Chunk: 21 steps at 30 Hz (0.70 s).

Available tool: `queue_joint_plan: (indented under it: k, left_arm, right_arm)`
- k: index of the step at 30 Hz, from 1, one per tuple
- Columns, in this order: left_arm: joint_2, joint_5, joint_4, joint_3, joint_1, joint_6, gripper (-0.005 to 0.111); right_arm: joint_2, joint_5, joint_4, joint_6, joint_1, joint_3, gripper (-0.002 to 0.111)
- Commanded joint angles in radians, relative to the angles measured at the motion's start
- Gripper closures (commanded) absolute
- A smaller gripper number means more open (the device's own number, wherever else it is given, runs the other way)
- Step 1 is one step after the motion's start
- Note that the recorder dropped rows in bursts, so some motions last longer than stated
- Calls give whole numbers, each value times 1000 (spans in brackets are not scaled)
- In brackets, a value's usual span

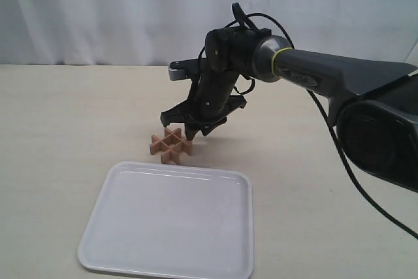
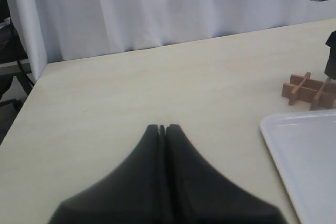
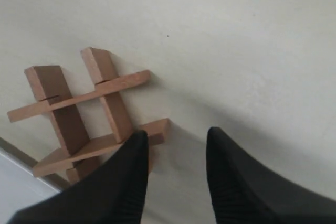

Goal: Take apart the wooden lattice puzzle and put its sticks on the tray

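Observation:
The wooden lattice puzzle (image 1: 170, 146) lies assembled on the table just behind the white tray (image 1: 170, 223). It also shows in the right wrist view (image 3: 86, 114) and, small, in the left wrist view (image 2: 310, 90). My right gripper (image 1: 179, 125) hangs open at the puzzle's right edge. In its wrist view the right gripper (image 3: 176, 137) has one fingertip (image 3: 136, 145) over the end of a stick and the other above bare table; nothing is held. My left gripper (image 2: 164, 127) is shut and empty, well away from the puzzle.
A white curtain (image 1: 130, 11) closes off the back of the table. The right arm's cable (image 1: 339, 148) hangs down at the right. The tray's corner (image 2: 304, 150) shows in the left wrist view. The table edge (image 2: 31, 87) runs beside the left gripper.

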Motion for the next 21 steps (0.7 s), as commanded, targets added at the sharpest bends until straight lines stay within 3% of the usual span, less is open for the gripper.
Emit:
queue_joint_plan:
  k: [1,8,10,18,21]
  left_arm:
    - [-1,-9,1,1,0,-8,107]
    - [-1,-9,1,1,0,-8,107]
    - [-1,-9,1,1,0,-8,107]
    - [-1,-9,1,1,0,-8,107]
    - [-1,-9,1,1,0,-8,107]
  right_arm:
    - [-10,-10,4,73,-4,-8,72]
    - [-11,-68,8,177,-4,-9,72]
    - [-42,-104,6,49,-4,-9,72]
    - [-84,9,-58,-855,-44,-9,72]
    - [-61,24,-61,-1059,-44,-9,72]
